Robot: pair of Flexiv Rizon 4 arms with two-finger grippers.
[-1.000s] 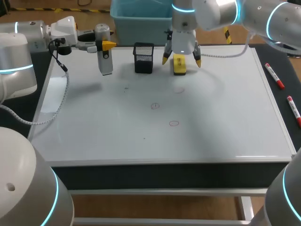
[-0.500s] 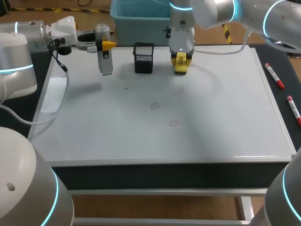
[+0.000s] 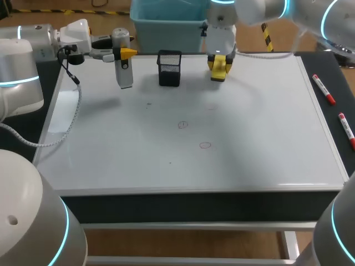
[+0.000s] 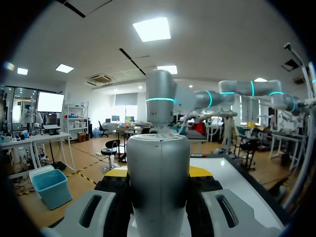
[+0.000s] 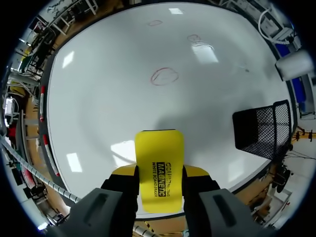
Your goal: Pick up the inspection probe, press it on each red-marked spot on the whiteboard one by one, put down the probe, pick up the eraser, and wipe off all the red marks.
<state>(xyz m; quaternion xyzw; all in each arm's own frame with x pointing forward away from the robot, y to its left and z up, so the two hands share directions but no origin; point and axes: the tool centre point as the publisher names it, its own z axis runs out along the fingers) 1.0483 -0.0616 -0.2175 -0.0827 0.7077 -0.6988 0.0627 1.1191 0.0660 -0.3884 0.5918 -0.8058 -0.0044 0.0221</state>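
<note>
We see the whiteboard (image 3: 255, 149) brightly and evenly lit from overhead. Pale glare patches lie at its nine o'clock edge, and soft, faint shadows spread near twelve o'clock.

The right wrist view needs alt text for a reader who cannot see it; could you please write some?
The right tool is shut on a yellow eraser, held over the whiteboard. Ahead of the eraser, three red circles are drawn on the board, and a black mesh holder stands off to one side of the tool.
</note>
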